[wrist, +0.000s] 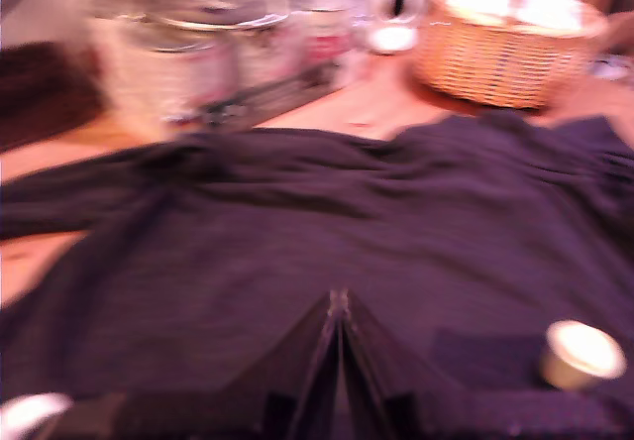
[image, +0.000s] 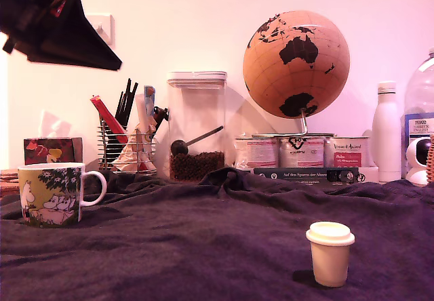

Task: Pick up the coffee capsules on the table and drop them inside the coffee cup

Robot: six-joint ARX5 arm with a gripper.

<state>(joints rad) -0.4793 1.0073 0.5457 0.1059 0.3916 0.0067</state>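
Gripper (wrist: 339,306) is raised high at the exterior view's upper left, above the mug (image: 51,194) and clear of the table (image: 203,247); only a dark part of the arm shows in that view. In the blurred wrist view its two dark fingers (wrist: 307,351) meet at the tips, pressed together, with nothing between them. One capsule (image: 330,253) stands on the cloth at the exterior view's lower right, rim uppermost, well apart from the mug. The wrist view shows the same capsule (wrist: 580,354) on the cloth, apart from the fingertips. A pale rounded edge in the wrist view's corner is too blurred to identify. The mug stands upright on the cloth at the exterior view's left, handle toward that view's right; its inside is not visible. Behind the cloth, along the wall: a wire pen holder (image: 125,148), a clear jar (image: 196,128) of beans, a globe (image: 296,64), round tins (image: 302,150), a white bottle (image: 386,135). A wicker basket (wrist: 505,49) appears in the wrist view beyond the cloth.
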